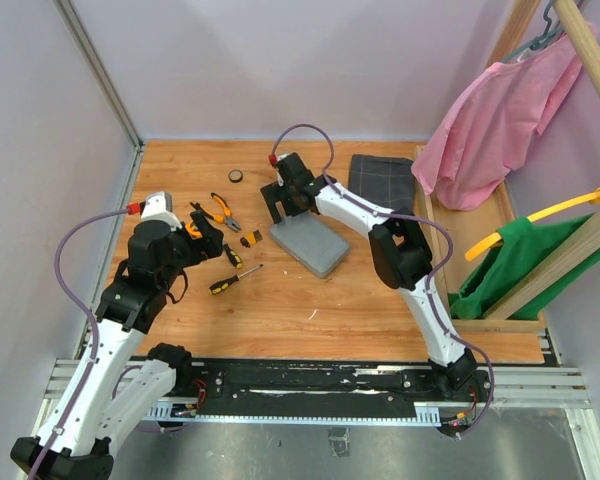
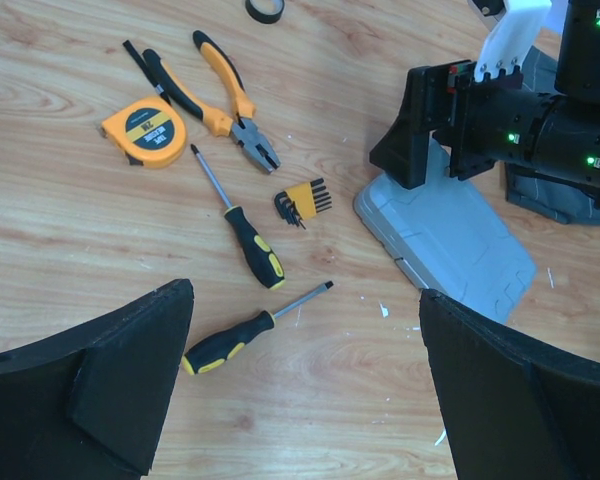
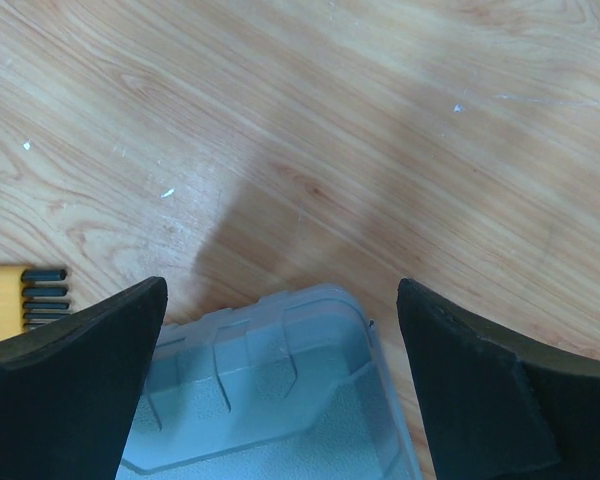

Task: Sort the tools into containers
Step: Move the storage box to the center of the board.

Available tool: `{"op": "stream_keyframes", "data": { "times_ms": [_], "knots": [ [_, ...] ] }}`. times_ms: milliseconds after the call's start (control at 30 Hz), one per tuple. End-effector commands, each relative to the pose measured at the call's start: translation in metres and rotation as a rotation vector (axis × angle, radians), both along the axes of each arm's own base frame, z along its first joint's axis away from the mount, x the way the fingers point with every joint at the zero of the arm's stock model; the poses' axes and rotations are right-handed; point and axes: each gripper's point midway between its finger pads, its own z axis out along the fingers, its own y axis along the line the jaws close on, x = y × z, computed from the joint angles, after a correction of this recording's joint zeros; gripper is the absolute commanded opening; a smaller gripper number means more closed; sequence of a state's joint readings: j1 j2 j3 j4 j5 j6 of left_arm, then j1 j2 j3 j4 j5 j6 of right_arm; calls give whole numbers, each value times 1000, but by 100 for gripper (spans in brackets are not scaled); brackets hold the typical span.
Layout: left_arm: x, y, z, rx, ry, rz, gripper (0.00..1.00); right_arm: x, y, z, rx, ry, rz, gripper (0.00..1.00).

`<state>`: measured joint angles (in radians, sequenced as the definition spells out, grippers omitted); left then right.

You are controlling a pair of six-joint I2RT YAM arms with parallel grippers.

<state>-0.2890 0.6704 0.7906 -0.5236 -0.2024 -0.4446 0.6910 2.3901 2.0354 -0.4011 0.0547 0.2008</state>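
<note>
The closed grey tool case [image 1: 310, 247] lies mid-table; it also shows in the left wrist view [image 2: 445, 235] and the right wrist view [image 3: 280, 400]. My right gripper [image 1: 280, 212] is open and hovers over the case's far left corner, with its fingers either side of it [image 3: 280, 285]. To the left lie the pliers [image 2: 225, 100], an orange tape measure [image 2: 145, 130], two screwdrivers [image 2: 242, 235] [image 2: 250, 330] and a small orange bit holder [image 2: 302, 200]. My left gripper [image 2: 306, 292] is open and empty, above the table near the lower screwdriver [image 1: 235, 281].
A black tape ring [image 1: 237, 177] lies at the back. A dark checked folded cloth [image 1: 382, 183] lies behind the case. On the right, a wooden rack [image 1: 450, 250] holds pink [image 1: 490, 120] and green [image 1: 540, 260] garments. The right arm crosses above the case.
</note>
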Motion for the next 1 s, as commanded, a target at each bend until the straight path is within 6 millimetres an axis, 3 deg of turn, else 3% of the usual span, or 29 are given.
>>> {"op": "stream_keyframes", "data": {
  "times_ms": [0, 400, 667, 867, 967],
  "knots": [
    [4, 0, 6, 4, -31, -9, 99, -6, -23, 3, -41, 25, -41, 98],
    [5, -3, 4, 4, -23, -24, 99, -71, -81, 3, -75, 133, -140, 97],
    [5, -4, 5, 0, -28, -33, 99, -121, -124, 26, -42, 114, -165, 100],
    [5, -6, 4, -1, -26, -45, 99, -138, -161, 50, 27, 31, -146, 99],
    [5, -6, 4, -1, -26, -44, 99, -142, -181, 47, 70, 42, -140, 99]
  ]
}}
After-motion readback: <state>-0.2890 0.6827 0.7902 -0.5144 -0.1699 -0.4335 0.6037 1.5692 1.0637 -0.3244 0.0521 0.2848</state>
